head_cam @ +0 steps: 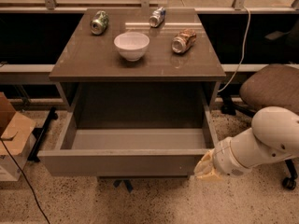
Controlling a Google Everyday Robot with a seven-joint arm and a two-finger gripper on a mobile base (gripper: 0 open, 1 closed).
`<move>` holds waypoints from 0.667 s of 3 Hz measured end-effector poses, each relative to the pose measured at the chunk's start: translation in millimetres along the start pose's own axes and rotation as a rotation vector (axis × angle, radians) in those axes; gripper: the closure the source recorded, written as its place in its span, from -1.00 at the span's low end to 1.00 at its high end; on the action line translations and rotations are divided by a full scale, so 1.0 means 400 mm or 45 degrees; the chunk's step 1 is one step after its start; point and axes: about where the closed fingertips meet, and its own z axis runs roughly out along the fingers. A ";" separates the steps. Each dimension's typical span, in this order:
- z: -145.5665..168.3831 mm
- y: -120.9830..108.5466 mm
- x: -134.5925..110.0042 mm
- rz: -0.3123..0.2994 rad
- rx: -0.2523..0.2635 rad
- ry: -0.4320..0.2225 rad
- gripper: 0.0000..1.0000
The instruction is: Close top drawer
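The gripper [204, 168], low at the right end of the pulled-out top drawer's [122, 162] left-to-right front, is clenched; calls for pushing straight back toward the cabinet [93, 64].

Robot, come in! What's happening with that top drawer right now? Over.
Gripper low, at right end of the top drawer front. Drawer pulled far out, not closed. Nothing seen blocking it. Over.
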 end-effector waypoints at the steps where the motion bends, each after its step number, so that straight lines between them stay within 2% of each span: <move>1: 0.007 -0.030 -0.011 -0.016 0.074 0.020 1.00; 2: 0.018 -0.101 -0.032 -0.082 0.167 0.047 1.00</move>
